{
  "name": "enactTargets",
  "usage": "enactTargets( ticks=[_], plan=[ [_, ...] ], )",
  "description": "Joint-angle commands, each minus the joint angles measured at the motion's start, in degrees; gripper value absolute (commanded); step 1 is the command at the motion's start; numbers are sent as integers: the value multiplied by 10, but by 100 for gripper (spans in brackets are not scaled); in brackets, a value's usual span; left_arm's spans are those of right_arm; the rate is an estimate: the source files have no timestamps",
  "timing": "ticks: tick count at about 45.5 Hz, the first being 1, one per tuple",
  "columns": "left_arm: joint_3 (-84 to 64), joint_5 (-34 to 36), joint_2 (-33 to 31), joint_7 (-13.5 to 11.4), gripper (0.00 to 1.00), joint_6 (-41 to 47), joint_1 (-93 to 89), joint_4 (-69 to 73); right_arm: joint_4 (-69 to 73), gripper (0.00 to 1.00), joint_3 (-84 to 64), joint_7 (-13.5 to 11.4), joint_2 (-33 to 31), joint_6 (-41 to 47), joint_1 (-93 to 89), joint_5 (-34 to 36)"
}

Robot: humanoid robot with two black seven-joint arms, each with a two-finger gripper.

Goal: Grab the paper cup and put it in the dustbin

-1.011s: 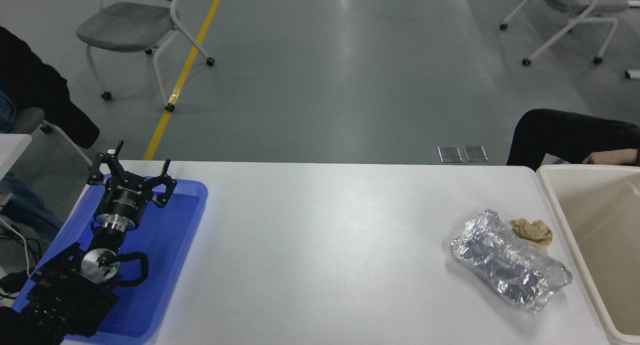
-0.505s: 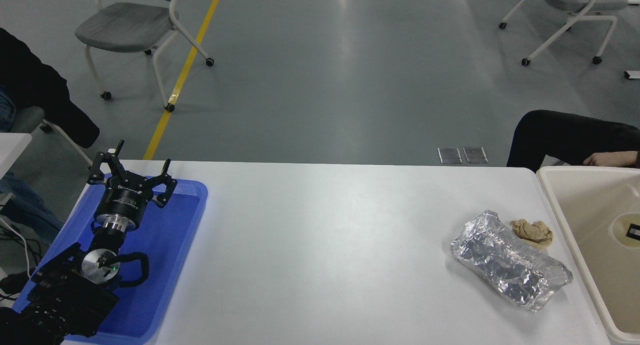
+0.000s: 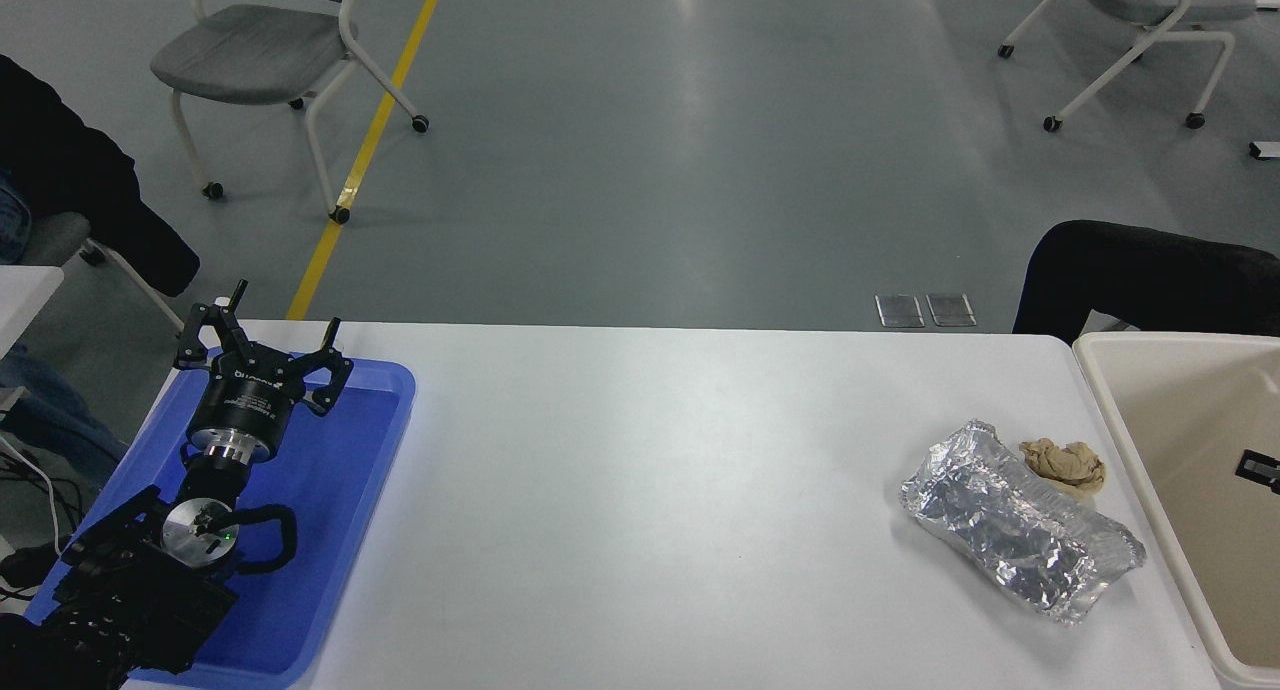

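The cream-beige dustbin (image 3: 1105,410) stands at the table's right end and is cut off by the picture's edge. The paper cup is not in view. A small black piece (image 3: 1258,466) shows over the bin's inside at the right edge; it looks like a bit of my right gripper, and too little shows to judge its state. My left gripper (image 3: 275,320) is parked open and empty over the blue tray (image 3: 340,530) at the lower left.
A crumpled silver foil packet (image 3: 1020,535) and a small tan wad (image 3: 1065,465) lie on the white table just left of the bin. A person's dark sleeve (image 3: 1150,275) is behind the bin at the far side. Chairs stand on the floor beyond.
Half a second ago a cream round rim showed inside the bin around the black piece; now only the black piece shows. The person's hand behind the bin has gone from view.
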Motion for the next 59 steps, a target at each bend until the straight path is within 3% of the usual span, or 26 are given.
enactTargets(
  ticks=[1, 9, 17, 24, 32, 42, 59],
  plan=[
    [0, 0, -1, 1, 100, 0, 0, 0, 156, 100, -50, -4, -79, 6, 90, -7],
    [0, 0, -1, 1, 100, 0, -1, 0, 381, 100, -197, -8, -154, 13, 282, -9],
    [0, 0, -1, 1, 100, 0, -1, 0, 519, 100, -352, -6, -152, 64, 480, -4],
    [0, 0, -1, 1, 100, 0, -1, 0, 585, 100, -395, -7, -125, 179, 605, 22],
    [0, 0, -1, 1, 100, 0, -1, 0, 631, 100, -458, -7, -60, 280, 732, 93],
    [0, 0, 0, 0, 100, 0, 0, 1, 713, 100, -516, -10, 46, 291, 811, 164],
    [0, 0, 0, 0, 100, 0, 1, 1, 715, 100, -531, -10, 192, 317, 864, 294]
  ],
)
